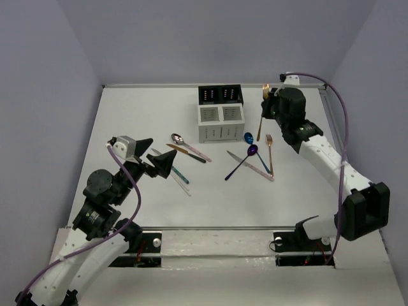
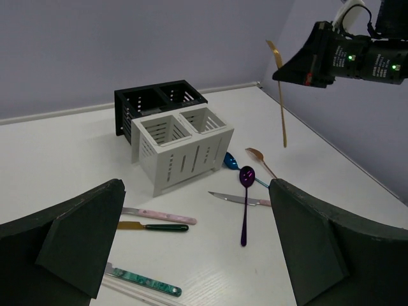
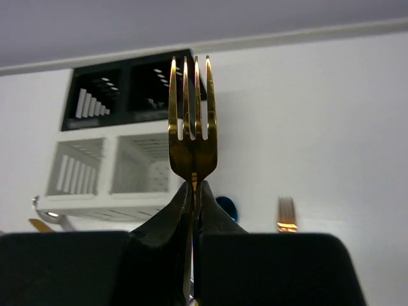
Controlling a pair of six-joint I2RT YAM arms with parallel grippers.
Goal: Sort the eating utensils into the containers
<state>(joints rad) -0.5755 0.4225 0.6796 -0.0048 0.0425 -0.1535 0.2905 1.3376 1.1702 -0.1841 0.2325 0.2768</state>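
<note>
Right pincer (image 3: 193,194) clamped shut on a slim gold metal fork (image 3: 191,137), held aloft to the right of the white-and-black four-compartment caddy (image 1: 220,132).
The fork looks light, stiff and slippery; it is gripped at the neck under the tines. Left pincer (image 1: 155,155) gapes empty, left of the caddy. Smooth white counter (image 1: 127,115), bare lilac walls (image 1: 64,51).

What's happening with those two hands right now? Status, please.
Right hand shut on gold fork, held aloft right of the caddy. Left hand open, empty. Nothing seen between fork and caddy.

Glossy gold metal fork (image 3: 191,127), matt white table (image 1: 159,204).
</note>
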